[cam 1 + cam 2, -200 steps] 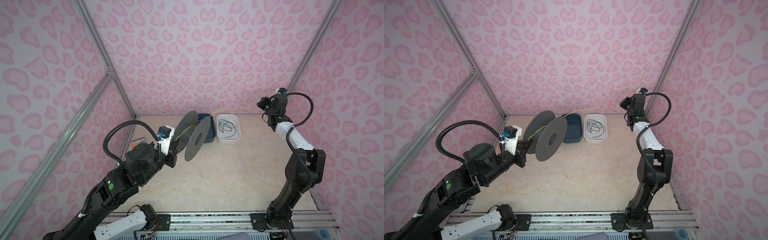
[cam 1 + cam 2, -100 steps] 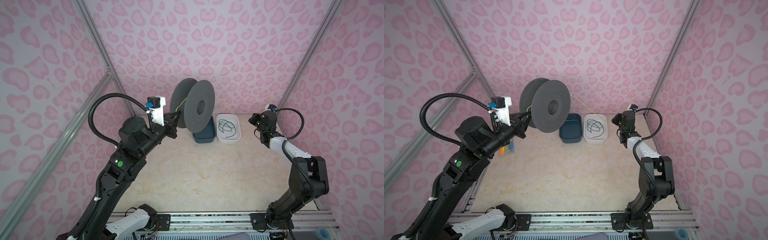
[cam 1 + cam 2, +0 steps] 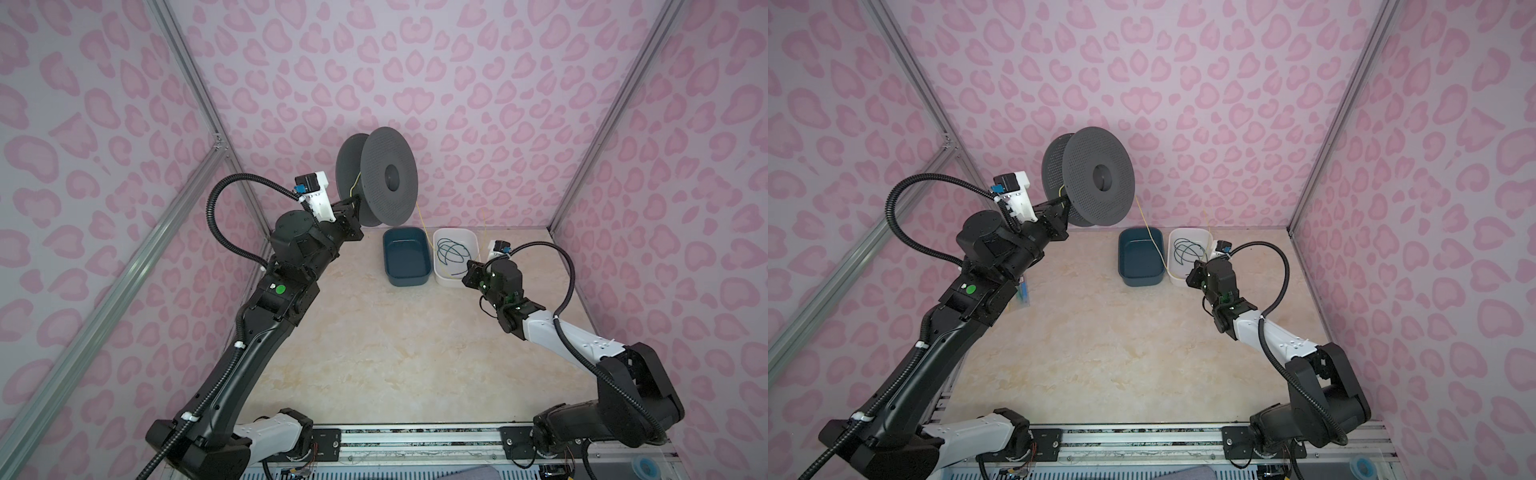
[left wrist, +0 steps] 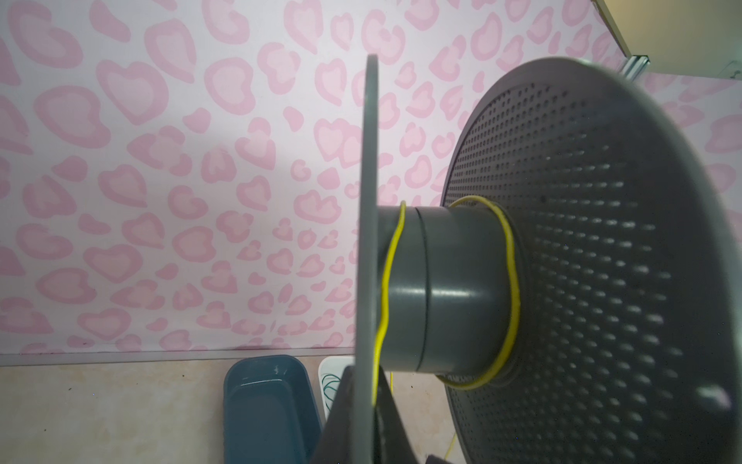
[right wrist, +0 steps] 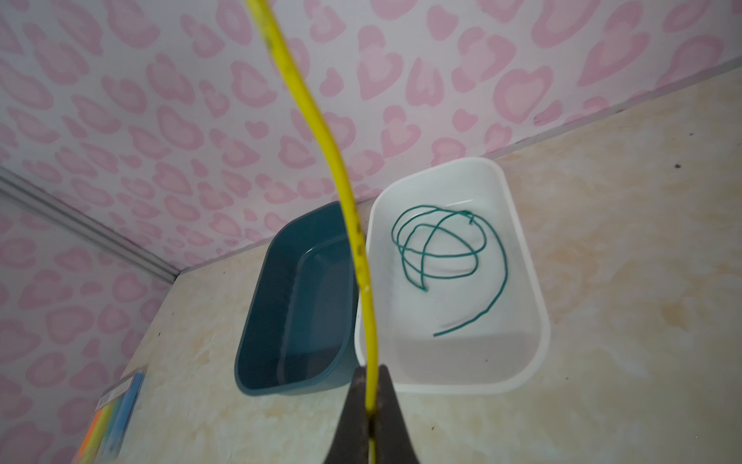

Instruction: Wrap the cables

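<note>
Slack is looking risky: thin yellow wire (image 4: 512, 257) is sitting in two loose turns on the grey perforated plastic spool (image 4: 582, 261), just beyond the left fingers (image 4: 339, 418) clamping its flange. The right fingers (image 5: 351, 405) are pinching its run, and easing tension may spill those turns.

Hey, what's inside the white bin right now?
The white bin holds one loosely coiled green cord, nothing else visible. The yellow wire crosses in front in the right wrist view, hiding a thin strip along one edge.
</note>
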`<state>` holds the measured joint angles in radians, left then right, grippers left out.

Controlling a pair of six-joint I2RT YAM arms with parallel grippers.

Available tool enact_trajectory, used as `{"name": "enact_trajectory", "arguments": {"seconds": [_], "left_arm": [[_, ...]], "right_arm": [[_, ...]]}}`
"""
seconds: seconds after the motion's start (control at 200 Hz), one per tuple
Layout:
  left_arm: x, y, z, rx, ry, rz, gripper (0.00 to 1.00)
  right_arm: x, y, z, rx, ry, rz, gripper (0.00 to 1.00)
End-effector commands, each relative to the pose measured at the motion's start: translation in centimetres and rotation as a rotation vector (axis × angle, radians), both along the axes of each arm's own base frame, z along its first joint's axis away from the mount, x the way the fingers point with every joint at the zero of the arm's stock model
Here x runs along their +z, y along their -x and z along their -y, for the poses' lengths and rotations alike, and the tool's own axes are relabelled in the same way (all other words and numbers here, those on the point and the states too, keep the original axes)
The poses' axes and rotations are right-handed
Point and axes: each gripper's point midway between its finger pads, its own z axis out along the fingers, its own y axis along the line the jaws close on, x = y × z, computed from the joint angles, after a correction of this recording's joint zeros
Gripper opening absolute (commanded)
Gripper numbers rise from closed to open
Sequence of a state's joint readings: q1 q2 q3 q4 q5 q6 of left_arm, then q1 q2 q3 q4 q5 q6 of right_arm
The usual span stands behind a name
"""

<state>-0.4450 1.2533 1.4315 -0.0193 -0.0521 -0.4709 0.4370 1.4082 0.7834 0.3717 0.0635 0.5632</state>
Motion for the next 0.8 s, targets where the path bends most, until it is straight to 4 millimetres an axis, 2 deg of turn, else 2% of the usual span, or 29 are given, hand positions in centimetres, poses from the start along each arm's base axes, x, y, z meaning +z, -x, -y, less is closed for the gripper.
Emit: {"name": "enact_trajectory", "arguments": {"seconds": [0.0,0.09,0.2,0.375,0.66,0.795], "left_arm": [[1.9,-2.1,-0.9,0.090,0.105,0.084,0.04],[-0.5,-4.4,-0.9,0.162,0.076,0.037,0.04],[-3.3,-7.0,-1.2,0.266,0.018,-0.015,0.04],[-6.2,-10.0,-0.7,0.374,-0.096,-0.050,0.04],[-9.4,-12.8,0.5,0.428,-0.148,-0.092,0.04],[-10.4,-13.9,0.5,0.458,-0.192,-0.103,0.04]], "right_arm": [[0.4,1.6,-1.2,0.003,0.058,0.035,0.00],[1.4,3.8,-2.1,0.013,0.087,0.070,0.00],[3.7,6.7,-3.5,0.055,0.107,0.122,0.00],[8.3,11.3,-6.0,0.152,0.092,0.213,0.00],[12.5,16.8,-13.1,0.396,-0.012,0.278,0.00],[15.9,19.1,-14.4,0.489,-0.077,0.328,0.00]]}}
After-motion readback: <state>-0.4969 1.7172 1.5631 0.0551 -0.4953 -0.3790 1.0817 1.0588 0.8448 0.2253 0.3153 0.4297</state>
